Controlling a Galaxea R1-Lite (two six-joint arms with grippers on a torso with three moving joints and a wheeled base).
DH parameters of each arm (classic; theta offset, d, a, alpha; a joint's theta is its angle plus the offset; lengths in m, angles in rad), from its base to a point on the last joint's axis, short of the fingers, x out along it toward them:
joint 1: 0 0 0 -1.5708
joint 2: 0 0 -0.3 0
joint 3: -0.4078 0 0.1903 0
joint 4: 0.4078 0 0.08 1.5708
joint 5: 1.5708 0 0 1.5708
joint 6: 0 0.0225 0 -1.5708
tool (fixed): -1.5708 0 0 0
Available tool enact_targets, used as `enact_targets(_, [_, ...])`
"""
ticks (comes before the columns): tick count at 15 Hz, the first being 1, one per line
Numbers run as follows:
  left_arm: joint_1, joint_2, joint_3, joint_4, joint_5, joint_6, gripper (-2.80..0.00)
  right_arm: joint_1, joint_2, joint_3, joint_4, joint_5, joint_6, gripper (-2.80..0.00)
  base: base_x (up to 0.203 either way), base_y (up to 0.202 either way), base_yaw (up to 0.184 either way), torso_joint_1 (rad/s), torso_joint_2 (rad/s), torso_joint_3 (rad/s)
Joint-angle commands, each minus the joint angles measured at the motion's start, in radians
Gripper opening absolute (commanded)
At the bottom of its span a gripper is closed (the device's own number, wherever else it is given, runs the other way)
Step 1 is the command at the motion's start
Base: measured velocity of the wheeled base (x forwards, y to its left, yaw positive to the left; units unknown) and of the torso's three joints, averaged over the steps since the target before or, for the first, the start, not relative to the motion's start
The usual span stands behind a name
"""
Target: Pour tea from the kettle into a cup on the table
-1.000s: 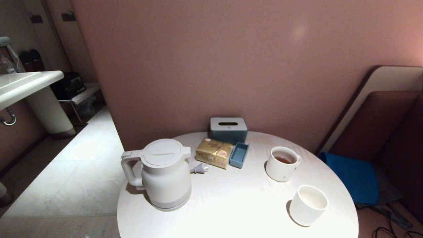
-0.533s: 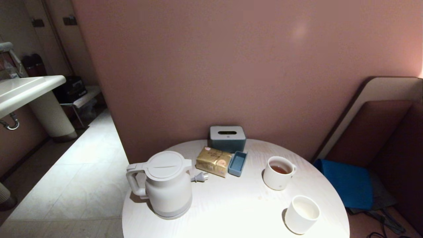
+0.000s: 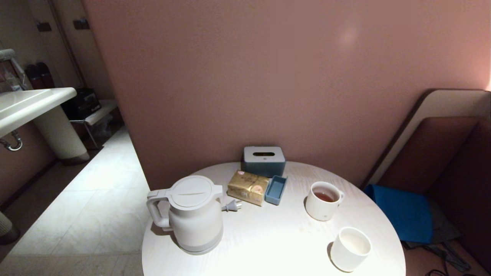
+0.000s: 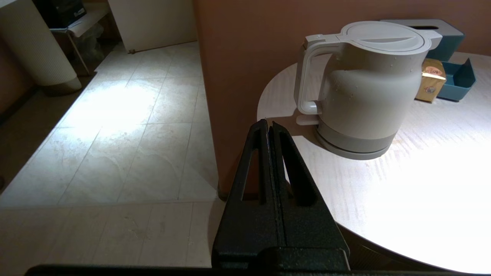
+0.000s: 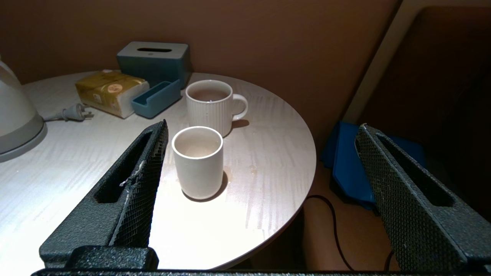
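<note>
against a pink wall [image 3: 245, 76], the table [image 3: 268, 245] bears kettle [image 3: 193, 214] and cup [image 3: 350, 249]

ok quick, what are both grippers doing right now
Left gripper: closed, holding nothing, short of the kettle.
Right gripper: open, empty, facing the cup.

Against the pink wall [image 3: 268, 69] sits a blue-grey tissue box [image 3: 264, 160] with a pale slotted top. Just in front of it lie a gold-wrapped packet [image 3: 248, 187] and, beside that, a small open blue tray [image 3: 275, 189]. A white ribbed mug [image 3: 323, 206] with a small handle holds reddish-brown liquid. Off to one side stands a pedestal washbasin [image 3: 32, 105] over pale floor tiles [image 3: 88, 191]; on the other side, blue cloth [image 3: 399, 212] lies by a brown headboard-like panel [image 3: 441, 145].
</note>
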Motion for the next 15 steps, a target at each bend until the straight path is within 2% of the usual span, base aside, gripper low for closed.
enact_targets(1, [0.000, 0.001, 0.000, -0.001, 0.000, 0.000, -2.80, 0.000, 0.000, 0.000, -0.001, 0.001, -0.001, 0.00, 0.000, 0.000, 0.000, 0.000, 0.00, 0.000])
enact_targets(15, [0.000, 0.001, 0.000, -0.001, 0.000, 0.000, -2.80, 0.000, 0.000, 0.000, -0.001, 0.001, 0.001, 0.00, 0.000, 0.000, 0.000, 0.000, 0.00, 0.000])
